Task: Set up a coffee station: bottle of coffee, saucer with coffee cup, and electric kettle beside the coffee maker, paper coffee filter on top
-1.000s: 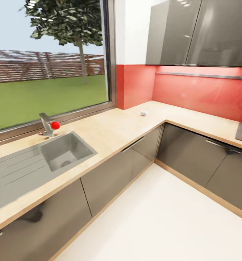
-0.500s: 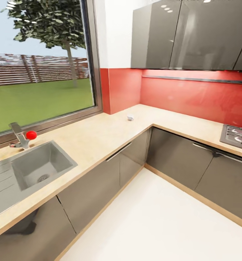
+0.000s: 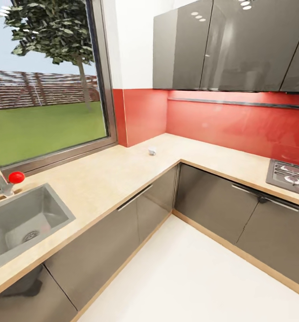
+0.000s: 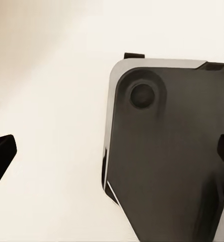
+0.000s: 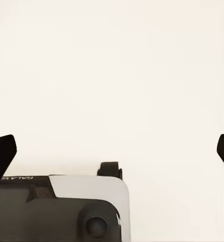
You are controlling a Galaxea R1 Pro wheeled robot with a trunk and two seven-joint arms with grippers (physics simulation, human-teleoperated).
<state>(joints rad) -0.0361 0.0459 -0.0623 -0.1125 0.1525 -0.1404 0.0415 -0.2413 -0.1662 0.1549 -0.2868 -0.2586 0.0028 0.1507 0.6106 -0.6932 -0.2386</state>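
Transit step: robot roams, searching for station items. Kitchen countertop (image 3: 122, 172) runs past sink (image 3: 19, 223) to corner; small white object (image 3: 152, 151) there, possibly coffee cup, too small to confirm. Left gripper (image 4: 112, 151) and right gripper (image 5: 112, 154) spread wide, empty, over pale floor. Next: approach, identify.

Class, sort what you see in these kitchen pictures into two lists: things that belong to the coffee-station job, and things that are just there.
Belongs to the job:
- kitchen countertop
- small white object near the counter's corner, perhaps the coffee cup; too small to tell

Just there:
- sink
- tap with red knob
- hob
- window
- wall cabinets
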